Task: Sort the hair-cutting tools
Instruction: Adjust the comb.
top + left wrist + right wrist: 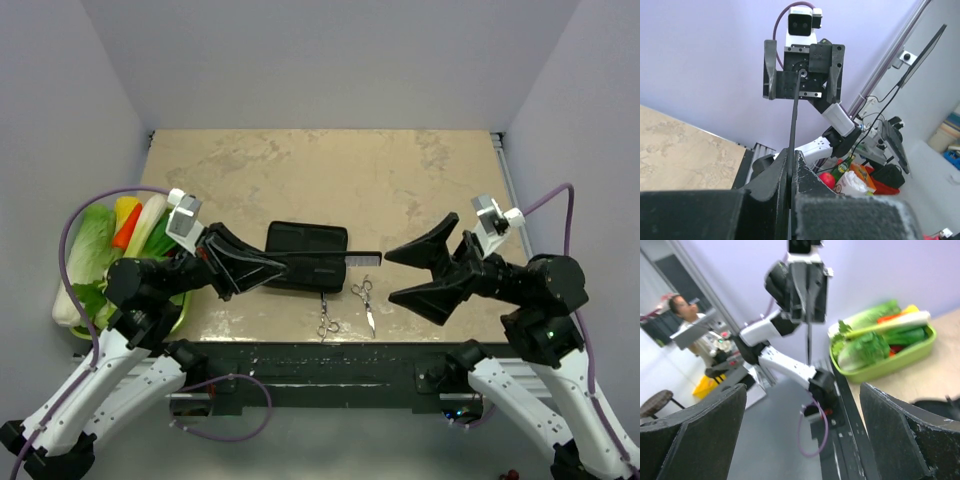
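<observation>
Two silver metal scissors (328,322) (365,300) are laid at five o'clock of a black fabric case (305,240); a slim black comb (355,259) is pinched by the left gripper (282,265); the right gripper (388,275) is spread wide.

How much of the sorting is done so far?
Barely started: nothing looks sorted yet. The left tool is shut on a black comb, holding it out toward the open right tool. The left scissors and right scissors lie loose on the table near the black case, not yet sorted.

pale lilac walls (330,60) on 3 sides; beige mottled tabletop (300,170); dark rail (330,356) along near edge
</observation>
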Robot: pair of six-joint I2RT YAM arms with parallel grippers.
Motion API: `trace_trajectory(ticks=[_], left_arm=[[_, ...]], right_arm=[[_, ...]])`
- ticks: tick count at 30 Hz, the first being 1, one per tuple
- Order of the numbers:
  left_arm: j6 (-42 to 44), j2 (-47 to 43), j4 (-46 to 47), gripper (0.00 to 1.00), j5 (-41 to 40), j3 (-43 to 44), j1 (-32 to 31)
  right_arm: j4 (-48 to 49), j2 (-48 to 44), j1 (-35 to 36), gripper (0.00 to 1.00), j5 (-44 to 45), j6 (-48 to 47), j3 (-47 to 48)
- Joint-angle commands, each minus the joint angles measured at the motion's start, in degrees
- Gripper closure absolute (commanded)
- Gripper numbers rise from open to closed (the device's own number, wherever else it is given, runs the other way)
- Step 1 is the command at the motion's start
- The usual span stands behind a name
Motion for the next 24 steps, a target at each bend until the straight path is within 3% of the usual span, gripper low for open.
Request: trace_trajectory(ticks=[1,5,17,24], left_arm=[[-4.42,-0.36,6.57,1.0,-2.28,-0.77,0.22],[-4.95,-0.01,7.72,1.0,-2.63,-0.94,0.22],[-3.9,0.61,7.63,1.0,-4.21,-1.03,0.22],[-1.88,1.66,6.4,1.0,-4.56,-0.33,0.22]], right_arm=[[22.2,5.41,0.21,0.01,-4.44,8.58,0.45],[30.22,9.46,0.12,0.07,-7.26,13.41,2.38],[30.85,11.93,1.09,0.35,-8.41,12.98,4.93],[28.66,13.24,2.23,0.4,-7.97,11.75,6.42]])
